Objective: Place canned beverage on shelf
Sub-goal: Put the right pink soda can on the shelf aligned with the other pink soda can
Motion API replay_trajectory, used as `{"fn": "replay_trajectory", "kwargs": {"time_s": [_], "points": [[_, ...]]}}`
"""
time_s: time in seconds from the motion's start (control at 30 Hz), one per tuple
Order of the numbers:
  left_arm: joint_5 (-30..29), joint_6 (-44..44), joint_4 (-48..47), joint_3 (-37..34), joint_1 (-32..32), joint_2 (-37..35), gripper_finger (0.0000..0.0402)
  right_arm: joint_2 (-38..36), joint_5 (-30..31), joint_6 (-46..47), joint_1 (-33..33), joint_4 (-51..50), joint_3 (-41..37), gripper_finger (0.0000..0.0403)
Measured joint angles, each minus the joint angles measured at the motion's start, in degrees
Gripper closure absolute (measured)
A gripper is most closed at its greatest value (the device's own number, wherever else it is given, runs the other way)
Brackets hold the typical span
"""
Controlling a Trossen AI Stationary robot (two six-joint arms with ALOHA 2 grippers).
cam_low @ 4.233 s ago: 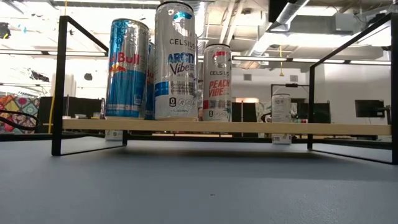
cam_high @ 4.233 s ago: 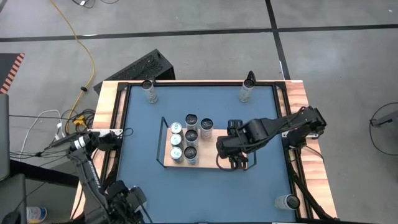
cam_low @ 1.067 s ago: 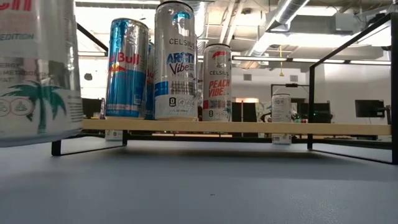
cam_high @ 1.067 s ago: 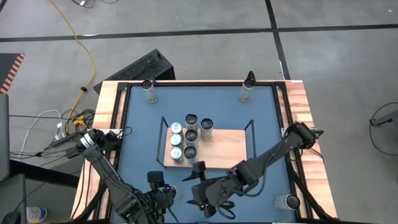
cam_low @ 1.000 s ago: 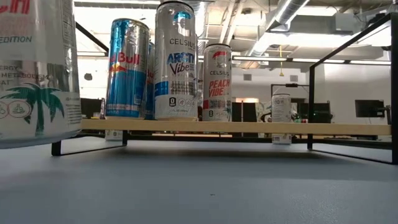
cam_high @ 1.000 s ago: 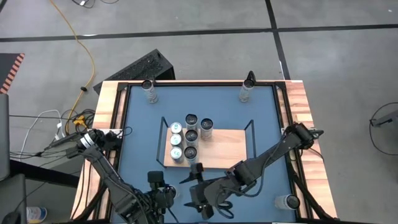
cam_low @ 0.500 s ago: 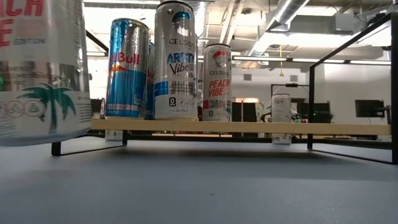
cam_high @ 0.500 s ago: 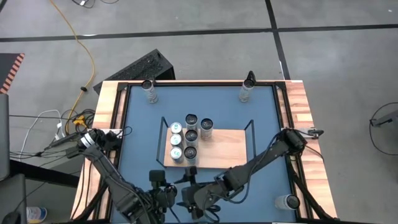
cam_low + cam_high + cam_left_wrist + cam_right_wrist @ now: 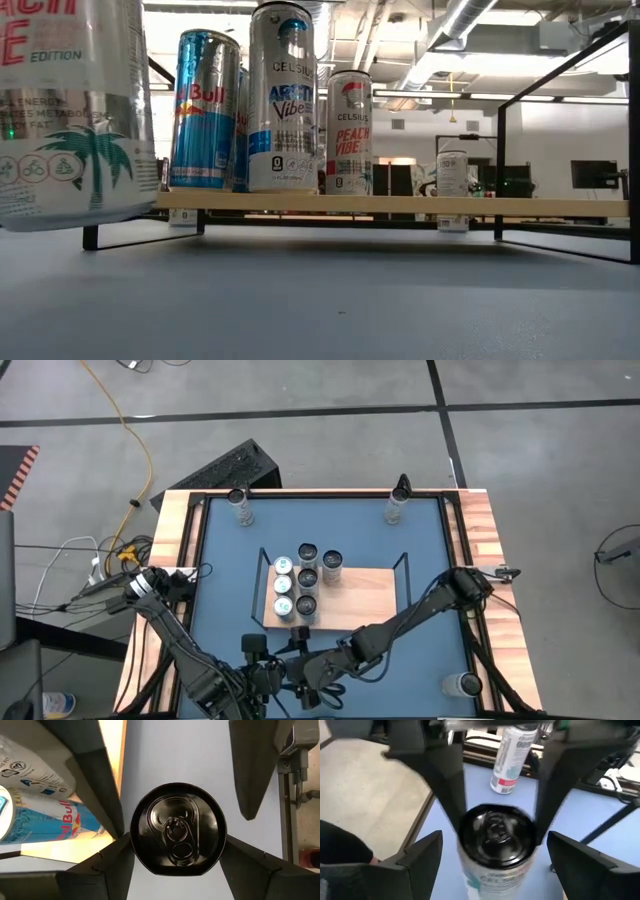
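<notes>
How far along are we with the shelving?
Done: several cans stand on the shelf. In hand: the left gripper grips another can before the shelf; the right gripper flanks it, fingers open. Left: shelving it, plus the corner cans.

A black-topped can (image 9: 177, 829), seen end-on with its pull tab up, sits clamped between the left gripper (image 9: 177, 855)'s two dark fingers (image 9: 116, 865), which press its sides. Beyond it lies blue tabletop (image 9: 175, 755). To one side, a Red Bull can (image 9: 55, 822) and a white can (image 9: 35, 765) stand on the light-wood shelf (image 9: 112, 750)
</notes>
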Motion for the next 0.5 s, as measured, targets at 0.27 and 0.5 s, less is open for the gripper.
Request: {"fn": "replay_trajectory", "kwargs": {"time_s": [0.27, 0.5], "points": [[-0.24, 0.02, 0.26, 0.0, 0.42, 0.0, 0.0162, 0.05, 1.08, 0.1, -0.09, 0.88, 0.0, 0.0076], [-0.84, 0.31, 0.94, 0.0, 0.55, 0.0, 0.0161, 0.05, -0.31, 1.95, -0.85, -1.65, 0.04, 0.0097]]}}
